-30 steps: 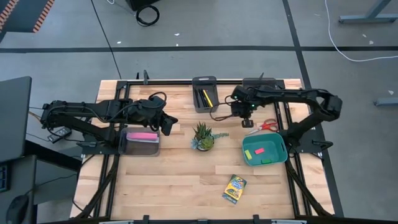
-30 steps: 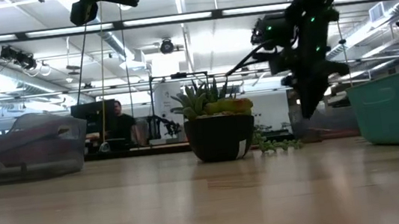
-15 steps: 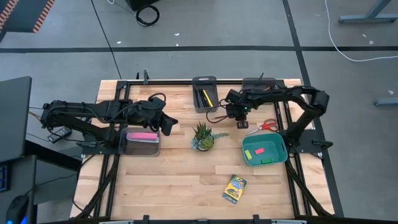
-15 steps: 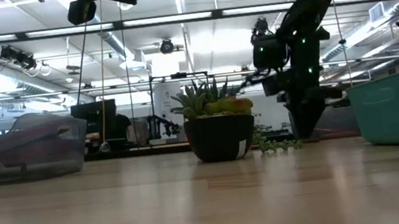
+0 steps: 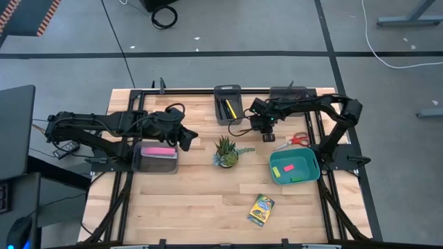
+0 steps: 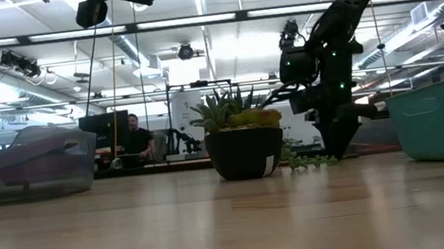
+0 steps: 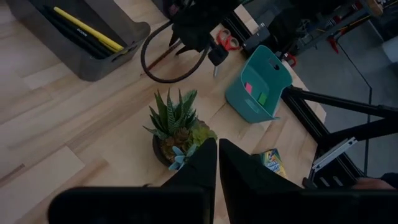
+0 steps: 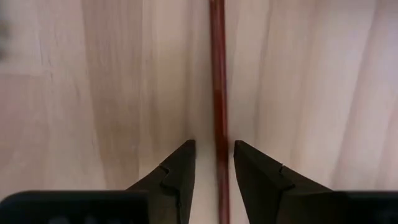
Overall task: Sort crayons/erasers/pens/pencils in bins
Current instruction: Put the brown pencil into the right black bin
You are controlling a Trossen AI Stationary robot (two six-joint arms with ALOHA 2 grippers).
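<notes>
A: Right claw (image 8: 212, 163) is down at the bench (image 5: 194, 200), partly open, one finger on each side of a thin dark-red wooden pencil (image 8: 217, 81). Nothing gripped yet, there's a gap on both sides.

B: Why that pose?

A: My read: it's lined up along the stick so the fingers can pinch across the thin shaft. The pencil lies flat on the wood, running straight ahead of the claw and between its tips.

B: What does the pencil look like?

A: Slim, straight, glossy red-brown, one colour all along. Both ends run out of the wrist picture. In the high view the right claw (image 5: 264, 127) hides part of it.

B: Left side?

A: Left claw (image 7: 217, 163) is pinched shut, nothing in it, parked high over the bench, above the clear grey plastic bin (image 5: 156, 159) with a long pink bar in it. Looks like it's just waiting out of the way.

B: Other stuff?

A: Small dark grey plastic tray (image 5: 228, 105) with black and yellow pens just beyond the right claw. Wider teal-green plastic tray (image 5: 295, 168) with small eraser blocks sits nearer the bench front than that claw. Yellow-and-green cardboard crayon box (image 5: 261, 209) well apart from it, loose on the wood. Small potted green plant (image 5: 225, 151) between the two claws.
</notes>
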